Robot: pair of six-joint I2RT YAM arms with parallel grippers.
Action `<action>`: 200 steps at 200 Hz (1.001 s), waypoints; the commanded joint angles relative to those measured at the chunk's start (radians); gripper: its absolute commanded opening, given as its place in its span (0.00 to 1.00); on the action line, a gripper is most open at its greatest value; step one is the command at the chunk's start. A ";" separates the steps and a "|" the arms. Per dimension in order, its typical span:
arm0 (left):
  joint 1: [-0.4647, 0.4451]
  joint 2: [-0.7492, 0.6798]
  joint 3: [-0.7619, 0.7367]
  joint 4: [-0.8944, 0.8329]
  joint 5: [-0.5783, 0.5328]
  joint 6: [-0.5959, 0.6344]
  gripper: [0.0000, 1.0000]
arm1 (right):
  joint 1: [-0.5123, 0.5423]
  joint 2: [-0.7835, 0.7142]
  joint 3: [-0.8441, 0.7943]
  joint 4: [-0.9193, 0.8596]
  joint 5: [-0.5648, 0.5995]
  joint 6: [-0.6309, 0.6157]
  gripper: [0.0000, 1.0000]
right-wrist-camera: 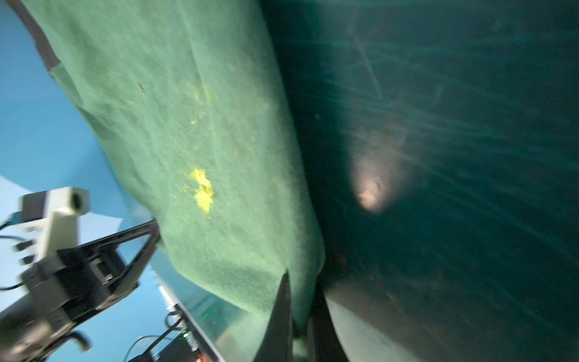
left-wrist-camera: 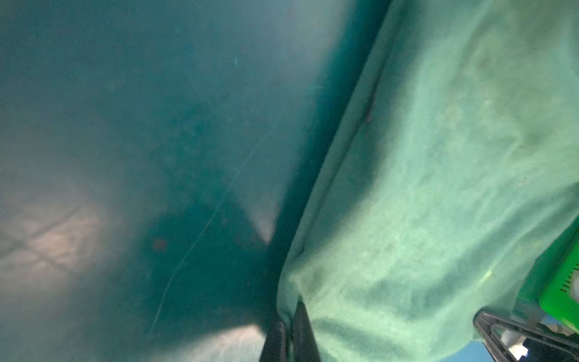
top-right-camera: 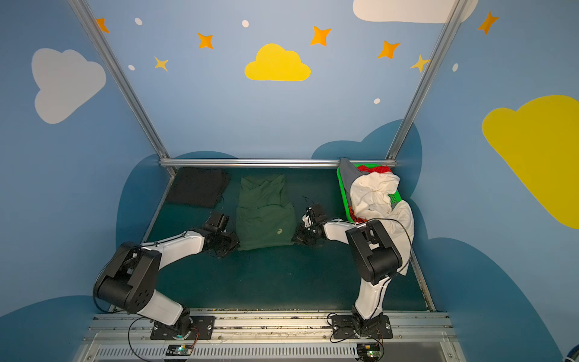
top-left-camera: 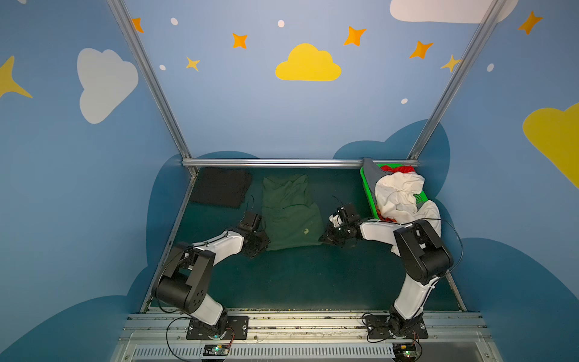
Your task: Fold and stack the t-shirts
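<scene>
A dark green t-shirt [top-left-camera: 289,213] [top-right-camera: 264,213] lies partly folded in the middle of the table, with a small yellow mark near its front edge. My left gripper [top-left-camera: 261,246] [top-right-camera: 233,246] is shut on its near left corner; in the left wrist view the cloth [left-wrist-camera: 438,188] is pinched between the left gripper's [left-wrist-camera: 289,316] jaws. My right gripper [top-left-camera: 322,239] [top-right-camera: 294,239] is shut on the near right corner, where the right wrist view shows cloth [right-wrist-camera: 188,125] clamped in the right gripper [right-wrist-camera: 300,294]. A folded black t-shirt [top-left-camera: 221,188] [top-right-camera: 197,188] lies at the back left.
A bright green mesh basket [top-left-camera: 366,191] [top-right-camera: 343,191] stands at the back right. A cream-white tee [top-left-camera: 398,194] spills over its side, with red cloth [top-left-camera: 399,169] and grey cloth [top-left-camera: 371,175] under it. A metal rail [top-left-camera: 282,163] runs along the back edge of the table.
</scene>
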State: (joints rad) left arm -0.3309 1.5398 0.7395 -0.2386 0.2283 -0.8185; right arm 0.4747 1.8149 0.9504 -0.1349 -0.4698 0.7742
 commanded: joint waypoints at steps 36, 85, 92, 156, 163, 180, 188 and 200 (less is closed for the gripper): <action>-0.007 -0.133 -0.005 -0.089 -0.071 0.036 0.04 | 0.012 -0.120 0.028 -0.156 0.070 -0.095 0.00; -0.063 -0.194 -0.019 -0.096 -0.078 0.013 0.04 | 0.043 -0.253 -0.013 -0.214 0.092 -0.117 0.00; -0.075 -0.208 -0.025 -0.098 -0.085 0.006 0.04 | 0.045 -0.276 -0.027 -0.219 0.095 -0.112 0.00; -0.191 -0.388 -0.136 -0.097 -0.129 -0.068 0.04 | 0.093 -0.491 -0.175 -0.251 0.143 -0.071 0.00; -0.201 -0.407 -0.145 -0.102 -0.130 -0.075 0.04 | 0.101 -0.516 -0.190 -0.251 0.144 -0.061 0.00; -0.244 -0.460 -0.149 -0.140 -0.156 -0.086 0.04 | 0.130 -0.585 -0.223 -0.254 0.164 -0.037 0.00; -0.267 -0.488 -0.150 -0.160 -0.174 -0.092 0.04 | 0.144 -0.620 -0.236 -0.258 0.179 -0.026 0.00; -0.303 -0.533 -0.158 -0.191 -0.203 -0.108 0.04 | 0.169 -0.671 -0.252 -0.273 0.202 -0.013 0.00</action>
State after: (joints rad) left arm -0.5800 1.0843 0.5873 -0.3550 0.0978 -0.8902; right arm 0.6075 1.2377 0.7212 -0.3710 -0.3214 0.7242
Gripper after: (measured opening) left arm 0.047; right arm 0.048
